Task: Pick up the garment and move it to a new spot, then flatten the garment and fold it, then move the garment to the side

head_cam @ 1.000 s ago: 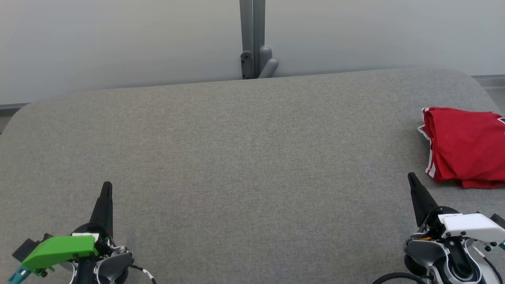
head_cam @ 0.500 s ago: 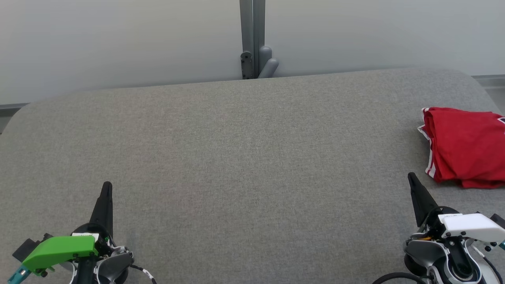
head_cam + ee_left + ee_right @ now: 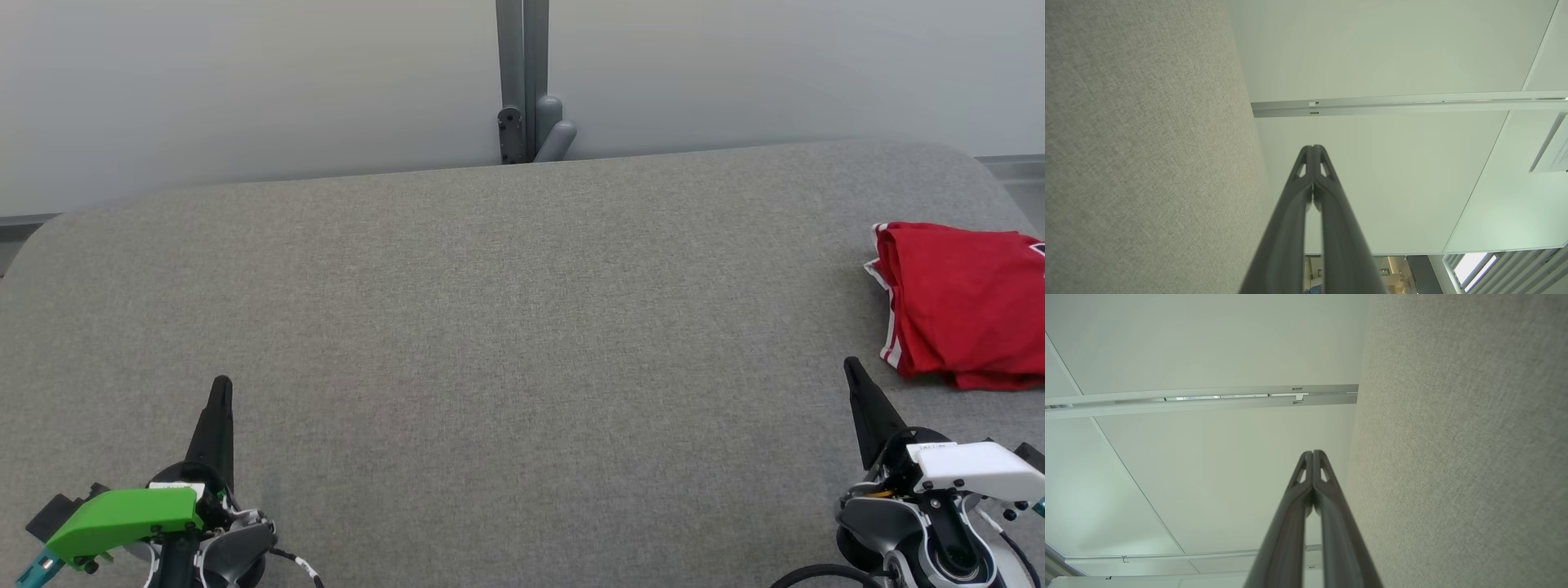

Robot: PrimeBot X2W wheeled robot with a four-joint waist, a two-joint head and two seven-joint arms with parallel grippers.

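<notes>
- Dark and thin, the two long fingers of the left gripper [image 3: 220, 388] sit pressed tight together with nothing between them. It rests low at the near left.
- The right gripper [image 3: 851, 369] at the near right looks the same: fingers squeezed together, holding nothing. Its tip is near the garment but does not touch it.
- Both point away across the grey cloth-covered table with rounded corners [image 3: 522, 327].
- The red cloth garment with white stripes along its edge [image 3: 963, 302] lies further back, at the right side of the table. The picture edge cuts part of it off. It sits in a small pile of layers, a bit wrinkled, with the edges roughly stacked.
- This fits two stories: the garment is folded and set aside with the arms back at rest, or it is a heap waiting to be carried to a new spot. I cannot tell which.
- Either way the cloth looks soft and floppy — I think a bump would slide the layers apart. Fingers this tight could only poke it, not pinch it.
- At the back stand a pale plain wall [image 3: 245, 82] and a grey metal post [image 3: 522, 73].
</notes>
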